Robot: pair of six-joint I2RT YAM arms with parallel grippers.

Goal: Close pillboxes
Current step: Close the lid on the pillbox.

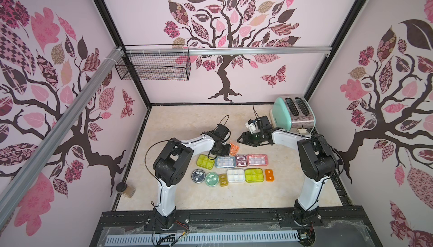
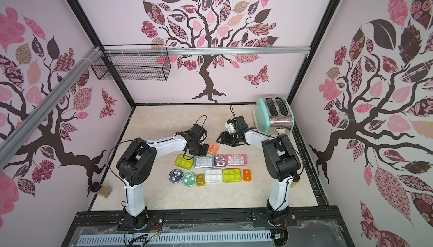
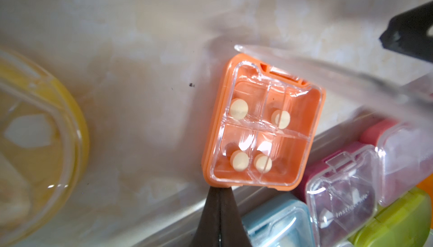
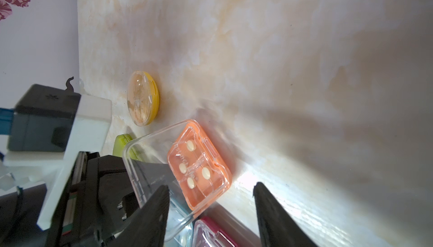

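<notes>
A small orange pillbox (image 3: 262, 126) lies on the table behind the rows of pillboxes, seen in both top views (image 1: 233, 148) (image 2: 213, 148). It has four compartments with white pills, and its clear lid (image 4: 150, 163) stands raised. My left gripper (image 3: 220, 188) is shut, its tip touching the box's edge. My right gripper (image 4: 210, 186) is open and hovers over the box with nothing held; one of its fingers (image 4: 154, 210) is close to the lid. A yellow round pillbox (image 4: 143, 98) lies further off.
Two rows of pillboxes sit nearer the front: lime (image 1: 205, 161), blue (image 1: 225, 161), maroon (image 1: 241, 160), pink (image 1: 257, 159), then navy round (image 1: 198, 176), green round (image 1: 212, 179), amber (image 1: 222, 179), white (image 1: 236, 175), lime (image 1: 254, 175), orange (image 1: 269, 175). Toaster (image 1: 294, 114) back right; jar (image 1: 125, 188) left.
</notes>
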